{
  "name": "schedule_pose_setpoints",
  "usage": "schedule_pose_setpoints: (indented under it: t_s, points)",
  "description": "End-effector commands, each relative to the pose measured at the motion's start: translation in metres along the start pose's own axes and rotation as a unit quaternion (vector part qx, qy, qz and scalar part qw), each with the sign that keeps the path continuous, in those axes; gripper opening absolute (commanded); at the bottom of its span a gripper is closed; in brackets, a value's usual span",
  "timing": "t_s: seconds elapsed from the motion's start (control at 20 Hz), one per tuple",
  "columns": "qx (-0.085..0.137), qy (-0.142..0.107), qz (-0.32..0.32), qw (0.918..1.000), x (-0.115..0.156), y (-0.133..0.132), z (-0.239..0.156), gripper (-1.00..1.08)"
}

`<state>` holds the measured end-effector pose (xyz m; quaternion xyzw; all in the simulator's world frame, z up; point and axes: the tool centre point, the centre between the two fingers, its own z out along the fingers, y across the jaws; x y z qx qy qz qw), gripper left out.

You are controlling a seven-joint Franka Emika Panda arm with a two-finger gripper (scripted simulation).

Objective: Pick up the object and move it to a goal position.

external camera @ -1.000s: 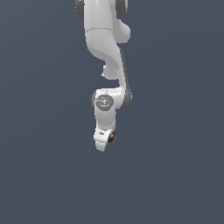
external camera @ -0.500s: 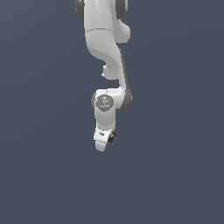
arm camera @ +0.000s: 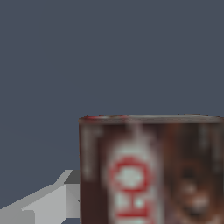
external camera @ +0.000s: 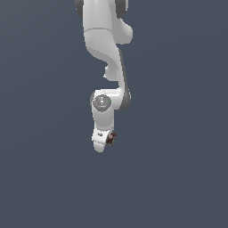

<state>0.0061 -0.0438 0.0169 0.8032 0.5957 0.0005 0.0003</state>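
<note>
A: Where is the packet [external camera: 111, 138]?

B: In the exterior view it shows as a small dark brown-and-red patch at the white gripper [external camera: 103, 143], on the gripper's three o'clock side, below the arm's round wrist joint [external camera: 101, 103].

A: And up close?

B: The wrist view has the packet [arm camera: 151, 170] filling much of the picture, brown with red lettering on a pale band, blurred. One grey finger [arm camera: 48, 199] lies against its edge.

A: Is it gripped?

B: I cannot tell; the other finger is hidden and the finger spacing cannot be read.
</note>
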Motion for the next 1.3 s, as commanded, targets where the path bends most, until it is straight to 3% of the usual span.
schedule_pose_setpoints:
  t_s: [0.0,0.75,1.0,1.25]
  points:
    - [0.000,0.000,0.001,1.0000,-0.016,-0.002,0.000,-1.00]
    - [0.000,0.000,0.001,1.0000,-0.168,-0.021,-0.002,-1.00]
    - [0.000,0.000,0.001,1.0000,-0.196,-0.023,-0.003,-1.00]
    - [0.001,0.000,0.001,1.0000,-0.204,-0.022,-0.003,-1.00]
